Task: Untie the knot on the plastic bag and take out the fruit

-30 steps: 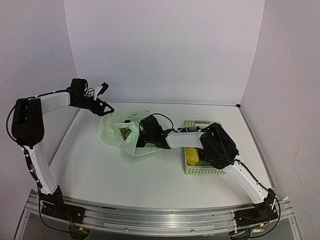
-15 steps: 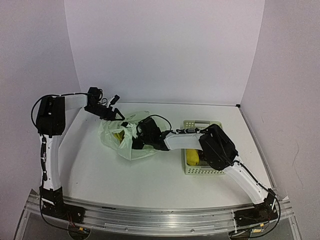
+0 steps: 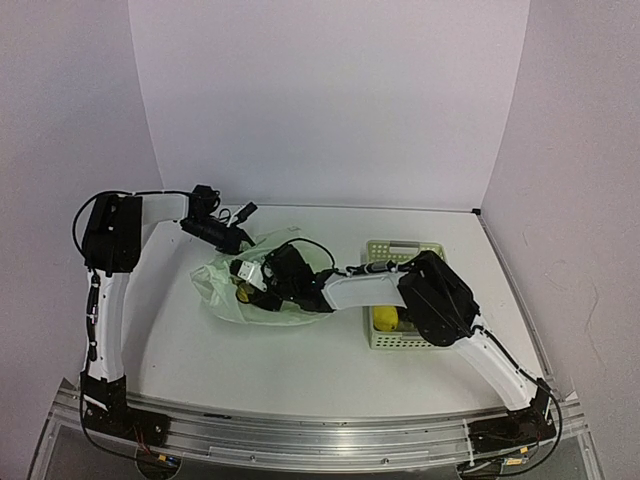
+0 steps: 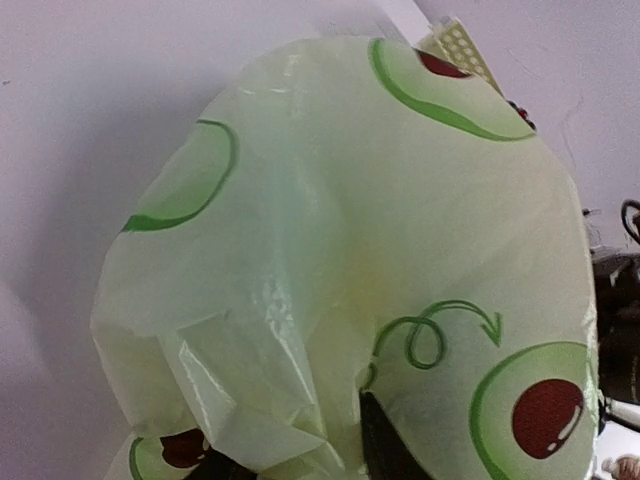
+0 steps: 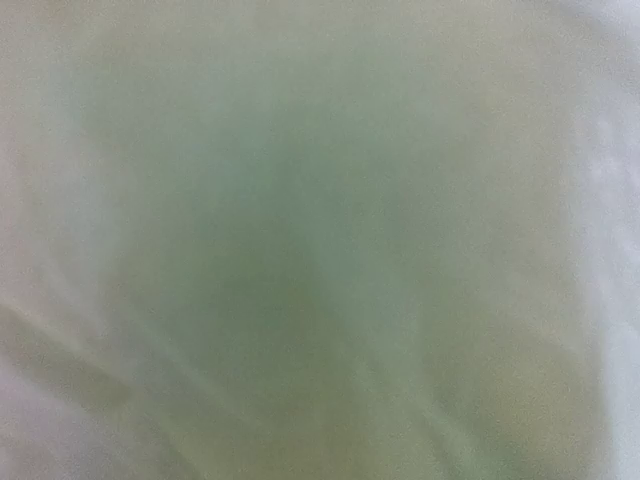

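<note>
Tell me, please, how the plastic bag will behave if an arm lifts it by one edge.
The plastic bag will probably flop and crumple: its film lies in soft folds. It looks glossy, so it may slip. With yellow fruit inside, it would likely sag.

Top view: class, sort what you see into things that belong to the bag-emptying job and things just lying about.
Job: plastic bag; fruit glimpsed inside it; yellow fruit already out.
Lying about: lattice basket holding that yellow fruit; table.
</note>
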`<state>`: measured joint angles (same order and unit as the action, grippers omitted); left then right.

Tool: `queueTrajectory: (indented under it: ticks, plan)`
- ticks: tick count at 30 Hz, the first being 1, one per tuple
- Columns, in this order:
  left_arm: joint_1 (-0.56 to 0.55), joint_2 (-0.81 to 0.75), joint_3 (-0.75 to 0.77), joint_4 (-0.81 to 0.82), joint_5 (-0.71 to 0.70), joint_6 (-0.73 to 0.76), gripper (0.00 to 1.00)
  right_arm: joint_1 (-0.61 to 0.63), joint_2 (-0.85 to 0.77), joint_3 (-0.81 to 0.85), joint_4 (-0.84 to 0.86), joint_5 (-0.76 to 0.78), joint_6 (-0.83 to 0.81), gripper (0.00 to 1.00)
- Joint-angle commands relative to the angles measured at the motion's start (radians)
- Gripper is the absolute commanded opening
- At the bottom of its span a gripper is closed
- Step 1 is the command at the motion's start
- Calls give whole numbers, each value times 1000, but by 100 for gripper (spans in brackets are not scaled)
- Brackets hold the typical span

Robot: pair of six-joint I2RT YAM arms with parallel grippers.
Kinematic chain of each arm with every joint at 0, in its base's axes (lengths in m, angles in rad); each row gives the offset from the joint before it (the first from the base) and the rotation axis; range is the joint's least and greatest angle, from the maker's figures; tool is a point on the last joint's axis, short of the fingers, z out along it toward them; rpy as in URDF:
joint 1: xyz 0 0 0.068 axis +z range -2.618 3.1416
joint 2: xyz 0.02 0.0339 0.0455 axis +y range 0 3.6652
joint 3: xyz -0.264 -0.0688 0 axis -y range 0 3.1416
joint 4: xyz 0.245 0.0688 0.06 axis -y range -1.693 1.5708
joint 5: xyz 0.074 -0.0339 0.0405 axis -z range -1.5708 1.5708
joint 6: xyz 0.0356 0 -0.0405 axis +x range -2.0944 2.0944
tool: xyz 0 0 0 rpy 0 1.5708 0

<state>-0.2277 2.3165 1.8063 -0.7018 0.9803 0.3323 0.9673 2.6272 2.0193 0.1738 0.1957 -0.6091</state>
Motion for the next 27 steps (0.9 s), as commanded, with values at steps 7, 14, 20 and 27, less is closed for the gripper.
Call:
queueTrajectory:
  ticks: [7,14,20,27]
  plan:
    - [-40,-6,36,-269,178,135,0,-3,-256,-239,166,210,-45,77]
    - [-51,-5,59,-259,168,129,0,-22,-399,-425,196,117,77,76]
    - [-55,-12,45,-227,153,110,0,-69,-478,-520,170,-55,290,75]
    - [-55,-36,29,-160,138,50,0,-35,-560,-572,58,-208,492,63]
